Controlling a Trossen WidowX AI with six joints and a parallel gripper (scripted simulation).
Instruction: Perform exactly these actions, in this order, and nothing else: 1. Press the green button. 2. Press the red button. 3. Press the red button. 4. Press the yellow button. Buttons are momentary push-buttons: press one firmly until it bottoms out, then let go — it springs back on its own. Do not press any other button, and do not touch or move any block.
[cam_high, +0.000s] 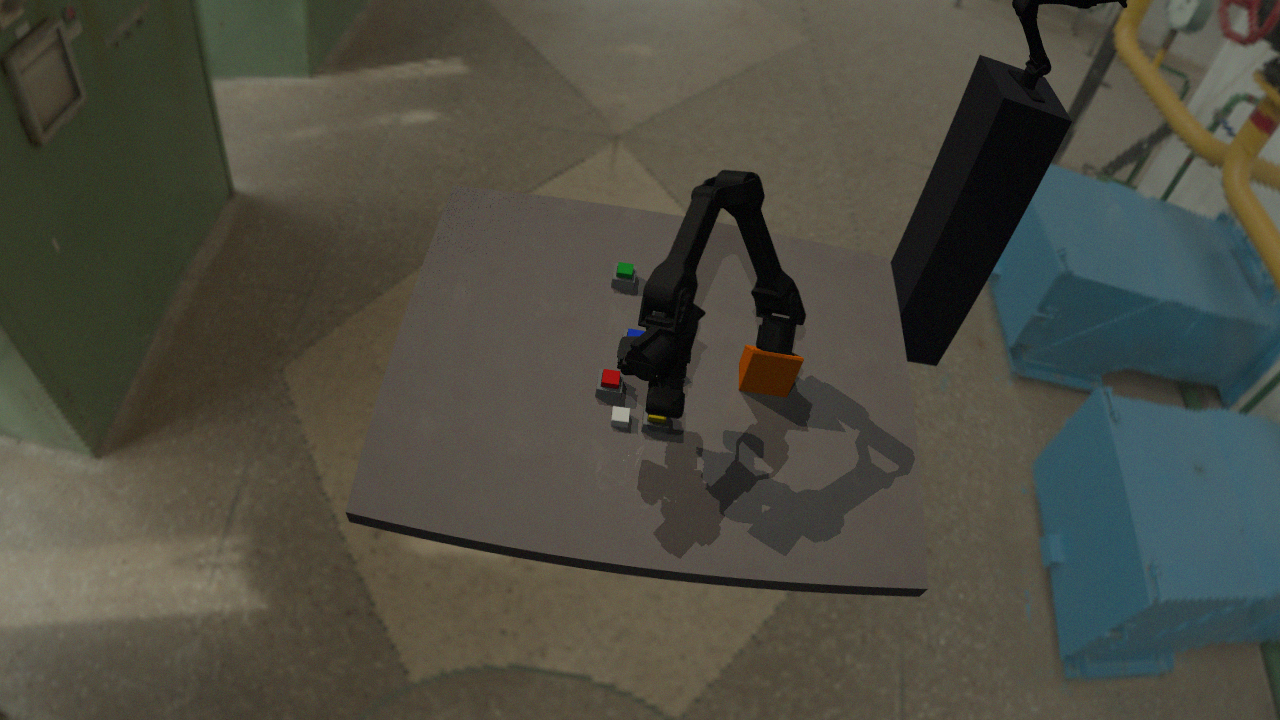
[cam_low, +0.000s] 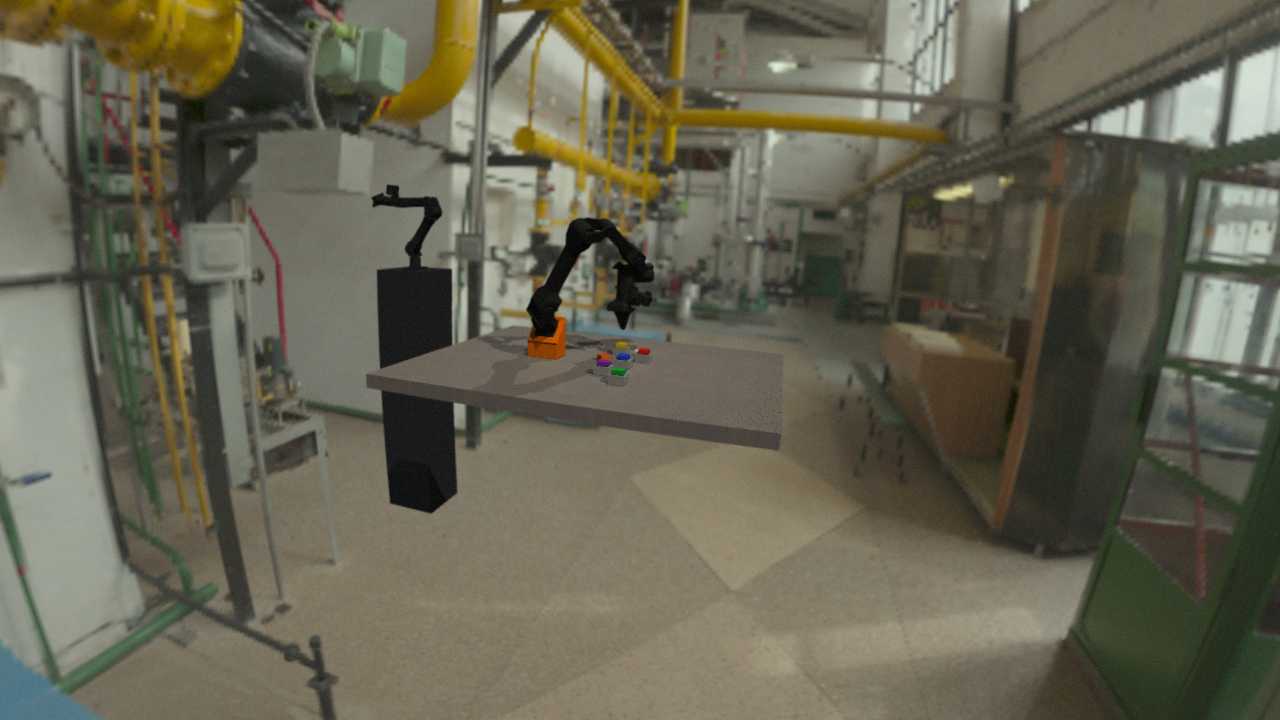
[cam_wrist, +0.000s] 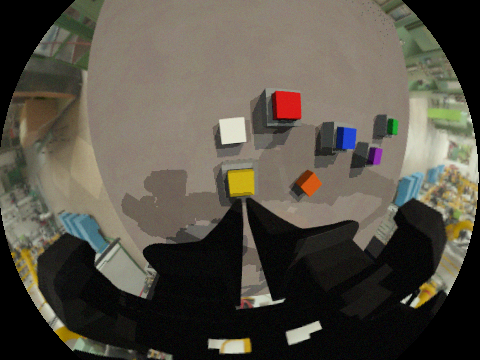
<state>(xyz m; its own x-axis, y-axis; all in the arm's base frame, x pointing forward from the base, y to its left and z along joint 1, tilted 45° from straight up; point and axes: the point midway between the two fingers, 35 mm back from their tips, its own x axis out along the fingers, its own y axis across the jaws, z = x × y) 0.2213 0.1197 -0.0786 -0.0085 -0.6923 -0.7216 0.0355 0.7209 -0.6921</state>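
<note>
My gripper (cam_wrist: 243, 202) (cam_low: 623, 324) is shut and empty. It hangs above the table by the yellow button, its tips at the near edge of the yellow cap in the wrist view; in the exterior view there is a gap below the tips. The yellow button (cam_wrist: 241, 182) (cam_high: 657, 418) (cam_low: 621, 344) stands up on its grey base, partly hidden by the arm in the top view. The red button (cam_wrist: 287, 105) (cam_high: 610, 378) (cam_low: 643, 351) stands up, with nothing touching it. The green button (cam_wrist: 393, 127) (cam_high: 624, 269) (cam_low: 618, 370) also stands up, far from the gripper.
A white block (cam_wrist: 232, 130) (cam_high: 620, 416) lies beside the yellow button. An orange block (cam_wrist: 309, 183) (cam_low: 604, 357) lies on its other side. The blue button (cam_wrist: 346, 138) (cam_low: 622, 356) and purple button (cam_wrist: 375, 156) (cam_low: 603, 362) stand between the orange block and the green button.
</note>
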